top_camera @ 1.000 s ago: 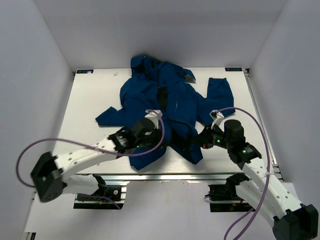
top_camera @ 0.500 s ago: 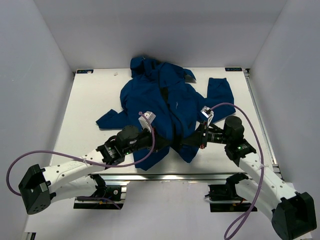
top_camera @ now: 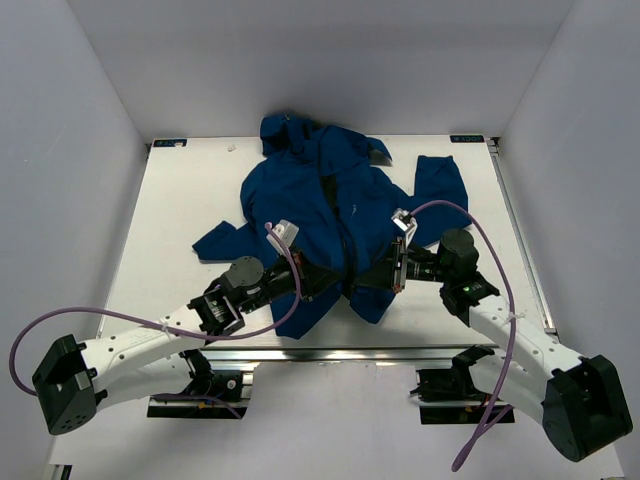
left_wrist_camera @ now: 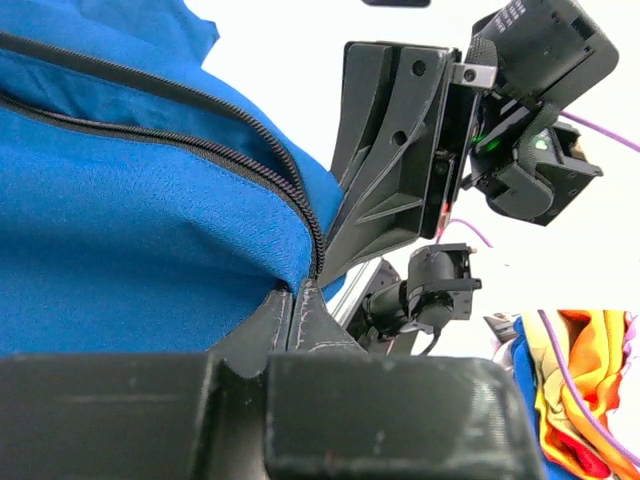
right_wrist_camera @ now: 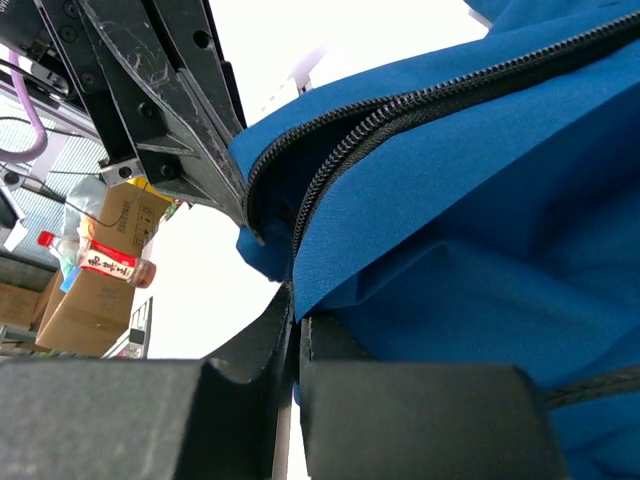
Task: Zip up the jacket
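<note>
Jacket (top_camera: 300, 190) lies spread mid tabletop (top_camera: 180, 190), hood at the far side. Left pincer (top_camera: 328, 277) and right pincer (top_camera: 368, 277) meet at its near hem; grip is hard to read from above. Left wrist: left pincer pressed together on the jacket hem at the zipper (left_wrist_camera: 240, 135) end, right pincer just beside. Right wrist: right pincer pinching blue fabric below the two separate zipper rows.
</note>
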`<state>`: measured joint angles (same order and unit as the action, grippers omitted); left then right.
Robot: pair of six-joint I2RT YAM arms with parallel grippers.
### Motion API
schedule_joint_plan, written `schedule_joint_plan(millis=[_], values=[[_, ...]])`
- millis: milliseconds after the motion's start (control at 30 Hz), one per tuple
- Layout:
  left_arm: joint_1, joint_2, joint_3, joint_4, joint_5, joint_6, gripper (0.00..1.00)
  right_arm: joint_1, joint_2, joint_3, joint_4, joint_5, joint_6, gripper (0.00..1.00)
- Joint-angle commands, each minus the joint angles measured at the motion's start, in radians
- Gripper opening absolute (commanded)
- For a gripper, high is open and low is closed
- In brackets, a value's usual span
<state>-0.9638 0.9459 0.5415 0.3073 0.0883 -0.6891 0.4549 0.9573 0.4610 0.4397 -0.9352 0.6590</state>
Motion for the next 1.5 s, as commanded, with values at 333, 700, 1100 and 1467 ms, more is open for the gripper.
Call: schedule_joint_plan(millis=[333,700,1100,1467], values=[[-0.003,0.01,0.002,0.078,0.011,-0.018,0.0,0.036,0.004,0.03,0.163,0.021,0.031,0.0],[-0.003,0.017,0.011,0.052,-0.007,-0.029,0.0,0.042,0.011,0.03,0.228,0.009,0.064,0.0],[-0.003,0.013,0.011,0.056,0.025,-0.038,0.0,0.044,-0.008,0.021,0.235,0.074,0.062,0.0],[-0.003,-0.01,0.002,0.047,0.021,-0.046,0.0,0.044,-0.028,0.024,0.176,0.15,0.041,0.0]])
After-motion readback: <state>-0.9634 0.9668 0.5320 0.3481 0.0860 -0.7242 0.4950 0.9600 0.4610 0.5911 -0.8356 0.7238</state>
